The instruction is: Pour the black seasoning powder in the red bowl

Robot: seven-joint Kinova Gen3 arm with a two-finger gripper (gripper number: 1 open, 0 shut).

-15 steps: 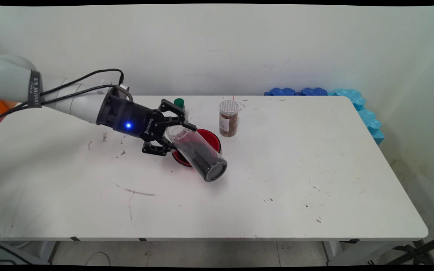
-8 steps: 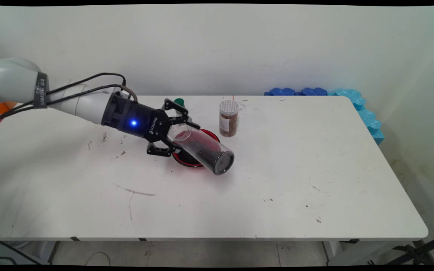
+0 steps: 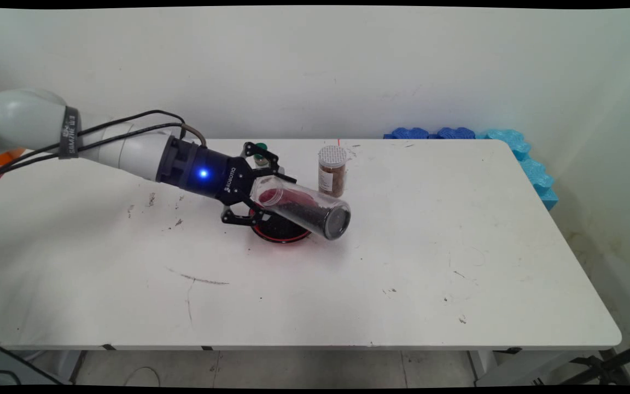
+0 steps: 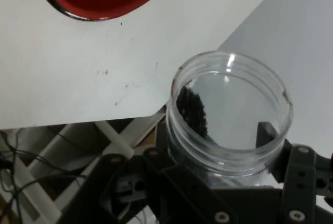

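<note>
Hand (image 3: pixel 263 198) grips tilted jar (image 3: pixel 304 207) of dark grains.

Obstacles, centre of frame: clear jar (image 3: pixel 301 208) of dark grains, tilted, held over red dish (image 3: pixel 279 230); brown spice jar (image 3: pixel 332 171) upright just right of it; green-capped bottle (image 3: pixel 261 149) behind the gripper (image 3: pixel 257 191). Blue foam pieces (image 3: pixel 517 156) line the table's (image 3: pixel 457 246) upper-right edge. Open tabletop: whole right half, lower centre, lower left.
</note>
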